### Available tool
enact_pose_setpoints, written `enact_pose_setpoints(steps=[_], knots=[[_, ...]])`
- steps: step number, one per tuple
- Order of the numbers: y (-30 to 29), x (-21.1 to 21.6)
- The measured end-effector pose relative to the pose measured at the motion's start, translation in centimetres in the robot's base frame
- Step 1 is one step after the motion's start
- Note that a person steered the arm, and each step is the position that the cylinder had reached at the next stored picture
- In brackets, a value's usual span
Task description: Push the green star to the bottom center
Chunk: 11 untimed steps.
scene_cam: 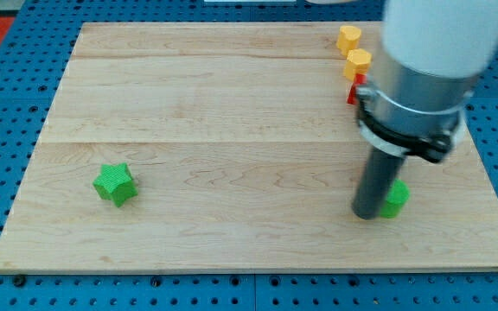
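The green star (114, 184) lies on the wooden board (232, 112) at the view's lower left. My tip (367, 214) rests on the board at the view's lower right, far to the right of the star. It touches or nearly touches a second green block (395, 199), which is partly hidden behind the rod, so its shape is unclear.
Two yellow blocks (348, 38) (358, 62) sit near the view's top right edge of the board. A red block (352, 92) is just below them, mostly hidden by the arm's body. A blue pegboard (7, 130) surrounds the board.
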State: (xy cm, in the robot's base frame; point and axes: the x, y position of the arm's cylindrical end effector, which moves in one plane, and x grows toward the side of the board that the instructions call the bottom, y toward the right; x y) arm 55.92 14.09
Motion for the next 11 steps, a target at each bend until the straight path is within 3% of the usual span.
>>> enact_pose_setpoints(steps=[1,2,3,4,5,6,7,8,9,10,11], knots=[[-0.1,1.9],[-4.3,5.9],[-19.4,6.0],[-35.0,3.4],[-38.3,-4.3],[-29.6,-6.9],[-21.2,-4.9],[-31.2,-4.3],[-34.9,-4.5],[-38.8,-1.1],[-31.2,-1.0]])
